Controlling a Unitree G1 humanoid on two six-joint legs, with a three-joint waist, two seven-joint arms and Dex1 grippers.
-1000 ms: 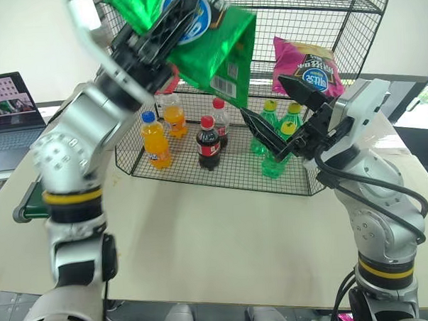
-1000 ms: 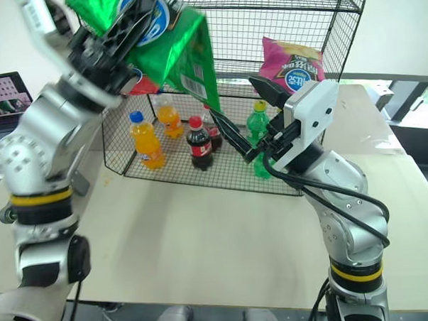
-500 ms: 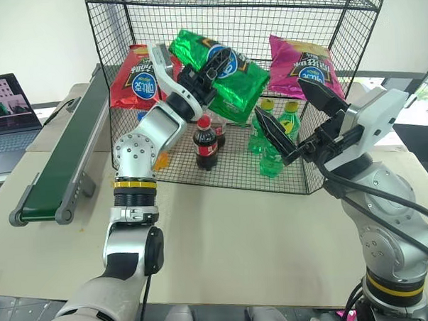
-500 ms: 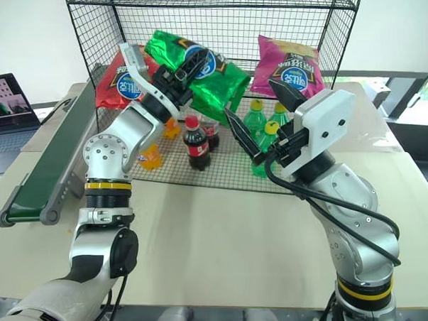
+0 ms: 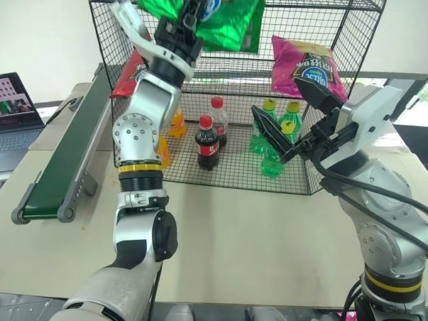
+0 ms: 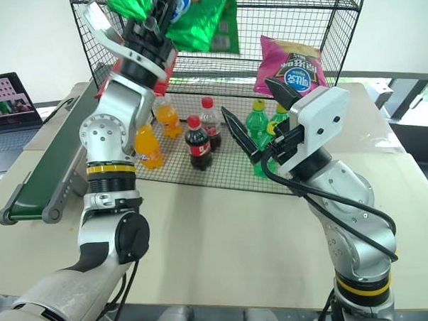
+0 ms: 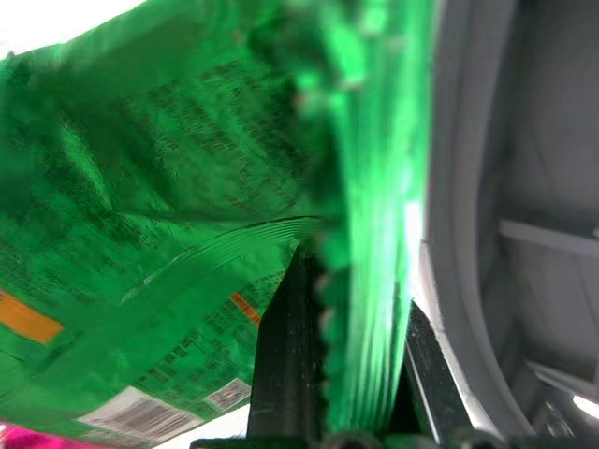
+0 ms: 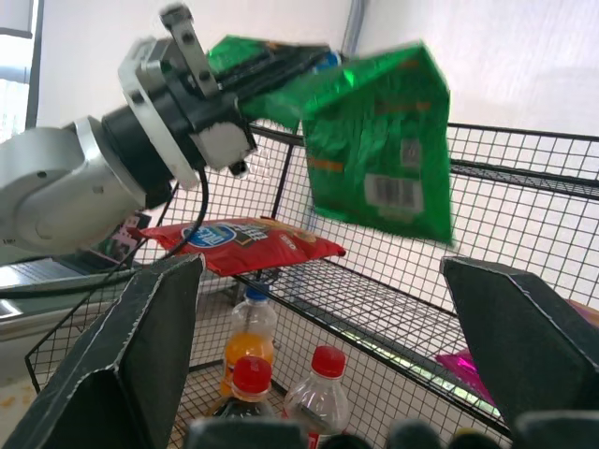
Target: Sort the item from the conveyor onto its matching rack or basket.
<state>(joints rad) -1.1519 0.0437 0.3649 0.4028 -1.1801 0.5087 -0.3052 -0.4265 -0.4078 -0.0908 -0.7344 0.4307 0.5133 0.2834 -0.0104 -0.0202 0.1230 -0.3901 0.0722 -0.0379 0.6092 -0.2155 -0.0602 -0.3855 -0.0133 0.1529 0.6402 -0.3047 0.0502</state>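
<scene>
My left gripper point(image 5: 191, 6) is raised high and shut on the edge of the shiny green chip bag point(image 5: 231, 23), the item. The bag hangs at the front of the black wire rack point(image 5: 368, 26), up by its top shelf and above the shelf that bears the other bags. In the left wrist view the black fingers point(image 7: 285, 374) pinch the crinkled green bag point(image 7: 168, 215). My right gripper point(image 5: 275, 94) is open and holds nothing, in front of the rack's lower right part. The right wrist view shows the bag point(image 8: 379, 154). The dark-green conveyor point(image 5: 61, 163) runs along the left.
A red chip bag point(image 5: 128, 68) and a magenta chip bag point(image 5: 306, 64) lie on the rack's middle shelf. Orange point(image 5: 174, 124), cola point(image 5: 207, 143) and green point(image 5: 271, 154) bottles stand on the bottom grid. A laptop point(image 5: 9, 105) sits at far left.
My left arm has moved the green bag a short way at about the same height. The right arm has stayed in place, open.
</scene>
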